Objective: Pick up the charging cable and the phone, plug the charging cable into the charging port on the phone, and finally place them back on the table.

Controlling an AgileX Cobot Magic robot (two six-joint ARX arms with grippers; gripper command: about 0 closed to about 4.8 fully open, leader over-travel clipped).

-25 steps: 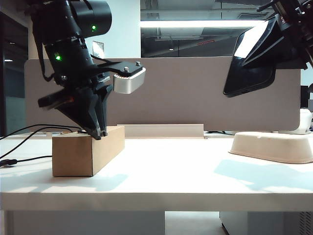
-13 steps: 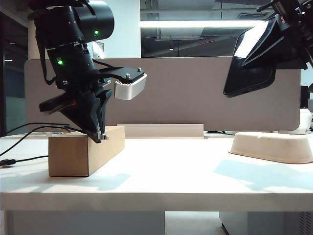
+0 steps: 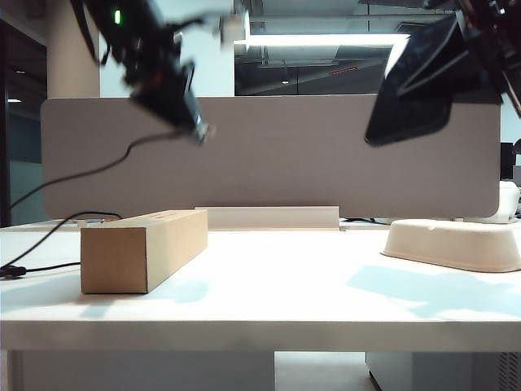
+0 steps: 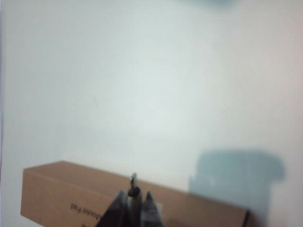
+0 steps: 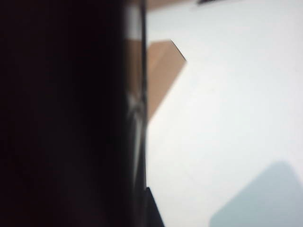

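Observation:
My left gripper (image 3: 196,128) is high above the table (image 3: 269,301) at the left, shut on the plug end of the charging cable (image 3: 89,173). The black cord sags from it down to the table's left edge. In the left wrist view the plug tip (image 4: 134,181) pokes out between the closed fingers (image 4: 121,209). My right gripper (image 3: 476,37) holds the black phone (image 3: 409,90) tilted in the air at the upper right. In the right wrist view the phone (image 5: 61,113) is a dark slab. The charging port is too small to make out.
A long cardboard box (image 3: 143,248) lies on the left of the table, below the left gripper; it also shows in both wrist views (image 4: 66,198) (image 5: 163,71). An off-white shallow tray (image 3: 453,243) sits at the right. A grey partition panel (image 3: 285,155) stands behind.
My left gripper closed on the cable plug at the box top and rose high, pulling the cord up with it. The phone in the right gripper tipped slightly.

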